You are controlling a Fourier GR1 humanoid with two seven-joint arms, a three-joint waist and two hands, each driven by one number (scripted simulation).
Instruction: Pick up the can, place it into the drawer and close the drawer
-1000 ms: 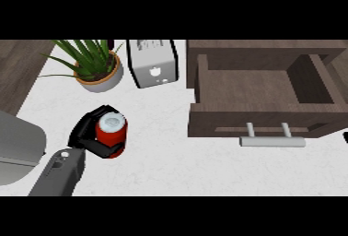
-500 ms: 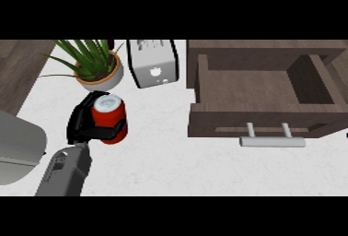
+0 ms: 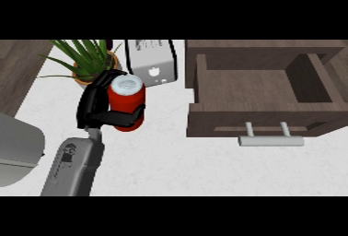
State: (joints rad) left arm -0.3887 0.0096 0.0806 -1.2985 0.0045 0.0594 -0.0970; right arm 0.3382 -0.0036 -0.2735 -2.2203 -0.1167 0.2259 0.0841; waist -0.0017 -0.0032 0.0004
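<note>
Left hand (image 3: 95,103) grasping the red can (image 3: 126,101), fingers curled round its body, left of the open drawer (image 3: 262,90).

I see the can with its white top facing up, the potted plant (image 3: 85,57) and the toaster (image 3: 153,60) both crowding it just behind. White tabletop (image 3: 190,161) lies bare between can and drawer's left wall. Drawer interior shows nothing inside, handle (image 3: 270,140) sticking out at its front edge. Grey object (image 3: 17,147) at far left edge. My right hand doesn't show.
</note>
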